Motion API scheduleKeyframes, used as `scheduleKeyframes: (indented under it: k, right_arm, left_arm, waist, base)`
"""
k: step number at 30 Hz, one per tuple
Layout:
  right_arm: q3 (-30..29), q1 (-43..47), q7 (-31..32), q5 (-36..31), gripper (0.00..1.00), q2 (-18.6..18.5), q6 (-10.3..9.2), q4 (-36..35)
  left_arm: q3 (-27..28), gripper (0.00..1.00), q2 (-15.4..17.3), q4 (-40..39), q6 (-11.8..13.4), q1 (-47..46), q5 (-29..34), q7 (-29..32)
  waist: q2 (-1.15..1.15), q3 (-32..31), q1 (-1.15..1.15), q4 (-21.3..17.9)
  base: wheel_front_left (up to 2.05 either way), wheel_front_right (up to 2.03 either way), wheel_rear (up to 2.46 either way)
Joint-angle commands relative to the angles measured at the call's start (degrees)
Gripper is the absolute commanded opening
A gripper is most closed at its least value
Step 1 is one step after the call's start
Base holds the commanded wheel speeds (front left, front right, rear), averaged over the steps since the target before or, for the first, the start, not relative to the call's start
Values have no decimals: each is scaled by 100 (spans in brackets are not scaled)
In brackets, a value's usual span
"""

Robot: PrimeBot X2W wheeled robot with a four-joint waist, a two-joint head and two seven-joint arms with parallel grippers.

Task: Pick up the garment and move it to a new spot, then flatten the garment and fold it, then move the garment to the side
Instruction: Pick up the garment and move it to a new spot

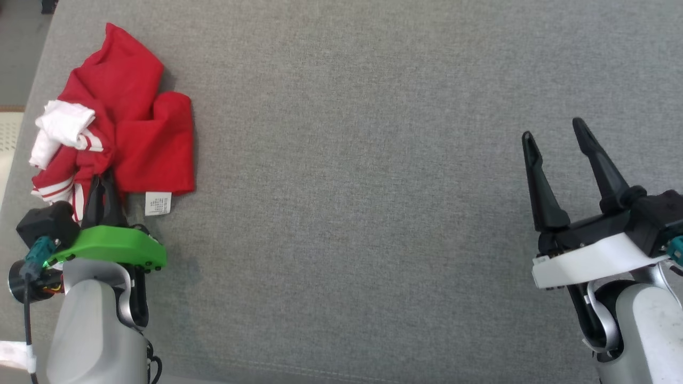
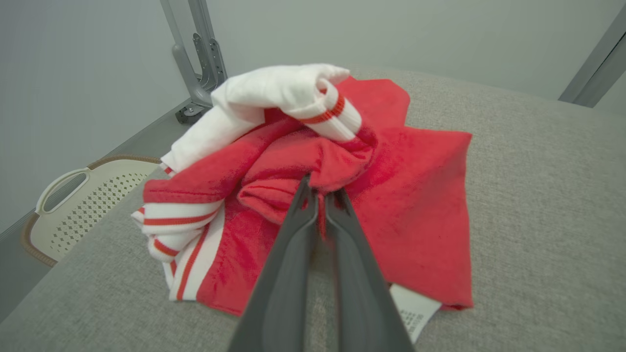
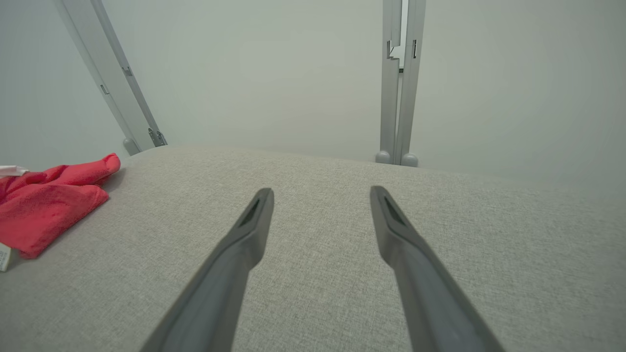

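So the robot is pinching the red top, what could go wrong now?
1. The left jaws are shut on just a small fold of the crumpled red-and-white garment, so it might slip out when lifted.
2. It lies close to the table edge, with a basket below; if dropped, it could slide off.
3. The white sleeve is bunched on top, so it may stay tangled.

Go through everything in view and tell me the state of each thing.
garment: crumpled in a heap on the table, not flattened or folded
left hand: shut on a red fold of the garment
right hand: open, holding nothing
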Motion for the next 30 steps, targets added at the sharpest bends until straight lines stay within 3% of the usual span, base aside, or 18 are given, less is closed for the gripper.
scheduleKeyframes:
  k: [1,8,16,21,30]
  right_arm:
    - [14,159,-61,34,100,34,-8,81]
    - [79,498,-191,102,100,191,-8,289]
    - [51,623,-278,157,100,325,-8,274]
    - [24,541,-364,201,100,421,-7,300]
    - [36,395,-629,316,100,603,-7,486]
  left_arm:
    - [36,0,18,-216,38,229,103,3]
    - [-9,0,-43,-1345,-19,991,305,2]
    - [-649,0,-115,-2647,-128,1336,460,123]
    - [-1700,0,-146,-2875,-260,1013,521,438]
    - [-3606,0,-160,-2217,-313,575,383,719]
  waist:
    - [0,-652,0,-218]
    - [0,-1285,0,-557]
    - [0,-1308,0,-1176]
    - [0,-1061,0,-1724]
    - [0,-542,0,-2684]
  base:
    - [0,0,0]
    - [0,0,0]
    - [0,0,0]
    - [0,0,0]
    - [0,0,0]
